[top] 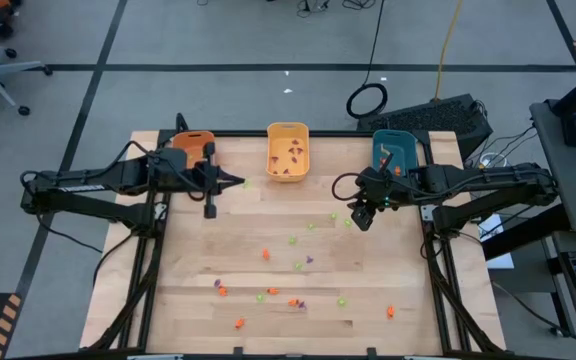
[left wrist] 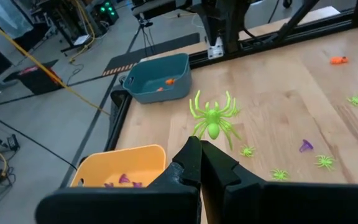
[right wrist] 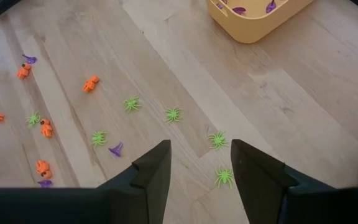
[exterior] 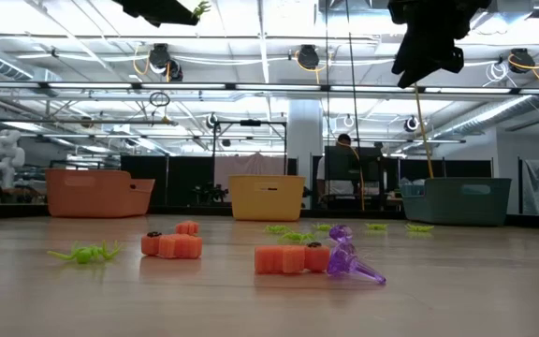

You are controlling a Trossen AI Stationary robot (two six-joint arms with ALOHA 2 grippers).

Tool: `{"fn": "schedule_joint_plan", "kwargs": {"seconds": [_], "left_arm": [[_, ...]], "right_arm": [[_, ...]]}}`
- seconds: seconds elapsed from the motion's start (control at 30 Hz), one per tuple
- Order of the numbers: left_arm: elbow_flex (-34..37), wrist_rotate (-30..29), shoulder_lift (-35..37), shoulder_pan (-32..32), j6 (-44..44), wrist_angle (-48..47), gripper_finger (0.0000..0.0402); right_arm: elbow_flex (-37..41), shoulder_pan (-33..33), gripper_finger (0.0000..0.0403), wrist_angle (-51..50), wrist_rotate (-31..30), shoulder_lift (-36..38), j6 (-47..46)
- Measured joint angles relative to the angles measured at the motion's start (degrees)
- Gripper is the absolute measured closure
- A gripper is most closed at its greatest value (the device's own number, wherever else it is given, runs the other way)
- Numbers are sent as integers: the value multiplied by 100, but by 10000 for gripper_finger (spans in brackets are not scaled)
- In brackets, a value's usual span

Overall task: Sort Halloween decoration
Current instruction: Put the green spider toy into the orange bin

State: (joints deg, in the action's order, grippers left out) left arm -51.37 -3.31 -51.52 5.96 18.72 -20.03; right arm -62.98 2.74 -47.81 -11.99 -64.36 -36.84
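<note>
The left end effector (top: 236, 182) is closed on a light green spider (left wrist: 213, 116), which hangs from the fingertips in the left wrist view and shows as a pale speck at the tip in the high view. It hovers over the far left of the tabletop (top: 188, 270), between the orange bin (top: 190, 147) and the yellow bin (top: 288, 150), pointing right. So the step in hand looks like a carry: a green piece is picked and on its way to a bin. The yellow bin holds purple pieces and the teal bin (top: 396, 150) holds at least one orange piece, so I judge that green belongs in the orange bin, just behind and left of this end effector; I cannot see that bin's contents to confirm. The next move calls for bringing the fingertips over the right bin's opening, then letting go from low enough that the light spider does not bounce out. The right end effector (top: 361, 214) hangs open and empty above the tabletop, just near of the teal bin, with green spiders (right wrist: 218, 140) on the wood below and between its fingers; a short descent onto one would give it its next pick. Farther out, the rest of the decoration lies loose: orange (top: 265, 254), green and purple (top: 310, 259) pieces scattered over the middle and near half of the tabletop.
</note>
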Motion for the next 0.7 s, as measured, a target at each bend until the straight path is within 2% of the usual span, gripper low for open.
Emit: {"fn": "schedule_joint_plan", "kwargs": {"seconds": [0.7], "left_arm": [[0, -295, 1, 1, -1610, -1, 401]], "right_arm": [[0, 0, 248, -1, -9, -1, -2]]}}
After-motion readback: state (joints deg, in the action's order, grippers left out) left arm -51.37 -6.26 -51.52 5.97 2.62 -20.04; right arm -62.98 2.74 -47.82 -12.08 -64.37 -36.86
